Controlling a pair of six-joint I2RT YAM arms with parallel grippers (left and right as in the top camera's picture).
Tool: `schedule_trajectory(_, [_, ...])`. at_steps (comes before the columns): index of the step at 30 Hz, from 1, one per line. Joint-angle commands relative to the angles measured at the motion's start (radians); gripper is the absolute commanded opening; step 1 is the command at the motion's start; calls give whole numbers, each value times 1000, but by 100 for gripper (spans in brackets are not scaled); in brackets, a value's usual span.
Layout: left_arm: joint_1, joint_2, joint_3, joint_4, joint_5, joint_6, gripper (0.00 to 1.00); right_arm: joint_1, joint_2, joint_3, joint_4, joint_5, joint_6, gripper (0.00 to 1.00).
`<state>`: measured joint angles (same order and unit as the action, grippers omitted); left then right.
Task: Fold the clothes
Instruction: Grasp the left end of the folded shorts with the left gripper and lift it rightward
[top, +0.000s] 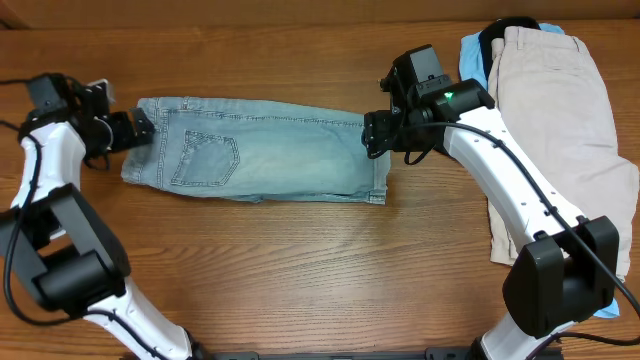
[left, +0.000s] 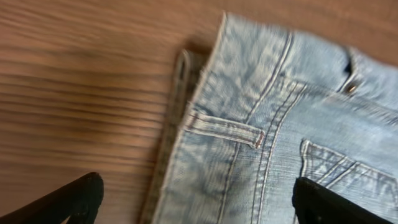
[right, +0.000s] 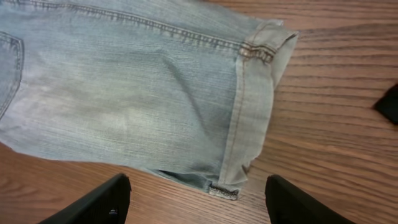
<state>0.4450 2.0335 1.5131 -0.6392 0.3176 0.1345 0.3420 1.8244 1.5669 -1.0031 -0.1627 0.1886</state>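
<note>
Jeans (top: 260, 150): flat on desk (top: 300, 270), center-left, back pocket up, waistband to left, hem to right. L gripper (top: 140, 128): wide open at waistband end, nothing held. On L wrist cam, both fingers (left: 74, 198) at frame bottom, belt loop (left: 224, 129) above and btwn them, waistband edge over bare wood. R gripper (top: 378, 135): part open, at hem end, empty. Hem (right: 252, 112) slightly rumpled on R wrist cam. Can't tell contact w/ denim on L side; no contact on R. Khakis (top: 555, 110) at far right, lying on a blue item (top: 472, 55), apart from jeans.
</note>
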Motion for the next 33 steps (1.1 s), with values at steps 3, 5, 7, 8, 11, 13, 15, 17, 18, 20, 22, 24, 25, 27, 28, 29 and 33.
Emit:
schedule_trajectory(3, [-6, 55, -5, -16, 60, 23, 95, 5, -5, 5, 6, 42, -8, 73])
schedule_trajectory(5, [-6, 70, -5, -30, 77, 23, 95, 5, -5, 5, 6, 42, -8, 73])
schedule_trajectory(7, [-6, 87, -5, -38, 76, 24, 95, 5, -5, 5, 8, 42, -8, 73])
schedule_trajectory(8, [-7, 96, -5, -43, 77, 27, 95, 5, -5, 5, 10, 42, -8, 73])
schedule_trajectory(11, [-8, 117, -5, -53, 80, 27, 93, 5, -5, 5, 10, 42, -8, 73])
schedule_trajectory(13, [-8, 127, -5, -63, 80, 26, 91, 5, -5, 5, 9, 42, -12, 74])
schedule_trajectory(15, [-8, 137, -5, -89, 102, 27, 92, 5, -5, 5, 6, 48, -27, 75])
schedule_trajectory(17, [-8, 149, -5, -122, 123, 27, 93, 5, -5, 5, 5, 66, -33, 75])
schedule_trajectory(18, [-8, 154, -5, -137, 130, 27, 93, 5, -5, 5, 5, 73, -33, 75])
schedule_trajectory(20, [-9, 166, -5, -164, 142, 27, 88, 5, -5, 5, 7, 76, -33, 75])
schedule_trajectory(22, [-10, 176, -5, -185, 152, 26, 77, 5, -5, 5, 8, 76, -33, 76])
schedule_trajectory(24, [-13, 177, -5, -204, 164, 26, 57, 5, -5, 5, 7, 76, -33, 75])
schedule_trajectory(25, [-14, 177, -5, -209, 164, 26, 44, 5, -5, 5, 7, 76, -33, 75])
schedule_trajectory(27, [-19, 177, -5, -216, 174, 20, 28, 5, -5, 5, 7, 76, -33, 75])
schedule_trajectory(28, [-22, 177, -5, -219, 174, 13, 19, 5, -5, 5, 8, 76, -33, 75])
schedule_trajectory(29, [-23, 177, -5, -220, 174, 6, 11, 5, -5, 5, 8, 76, -33, 74])
schedule_trajectory(33, [-23, 177, -5, -220, 174, -12, 4, 5, -5, 5, 8, 76, -34, 63])
